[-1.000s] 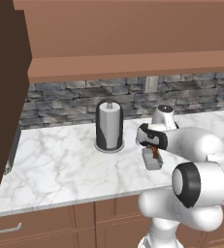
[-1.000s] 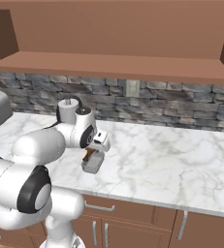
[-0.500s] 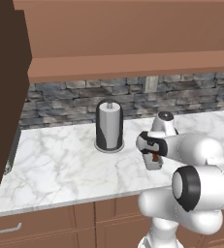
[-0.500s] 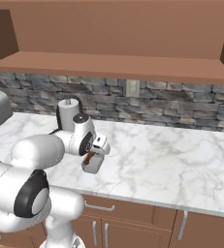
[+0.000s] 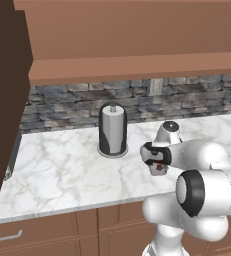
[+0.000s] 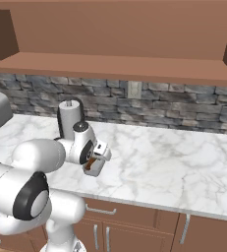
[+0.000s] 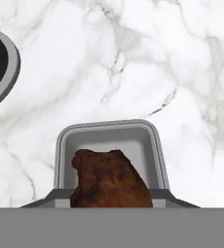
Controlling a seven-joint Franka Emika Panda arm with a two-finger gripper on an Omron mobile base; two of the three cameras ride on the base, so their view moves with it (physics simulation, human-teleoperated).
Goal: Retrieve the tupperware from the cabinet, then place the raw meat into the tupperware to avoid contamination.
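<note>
From the camera behind me on the left, my white arm bends across the marble counter, and my gripper hangs just above its front part, right of a paper towel roll standing upright in a dark holder. A speck of reddish-brown, the raw meat, shows at my fingers, with a bit of the grey tupperware under it. Behind the roll runs a stone backsplash. The brown cabinet fills the left edge, its door swung open toward the camera.

From the camera behind me on the right, my gripper points down at the tupperware, which sits on the counter near its front edge. The raw meat is a dark red-brown lump at the container's top, between my fingers. The paper towel roll stands just behind my wrist.

From the camera on my hand, I look straight down into the tupperware, a shallow grey tray with rounded corners on white veined marble. The raw meat hangs in front of it, covering its near part, clasped in my half-closed jaws. I cannot tell whether the meat touches the tray floor. The round base of the towel holder curves in at upper left.
</note>
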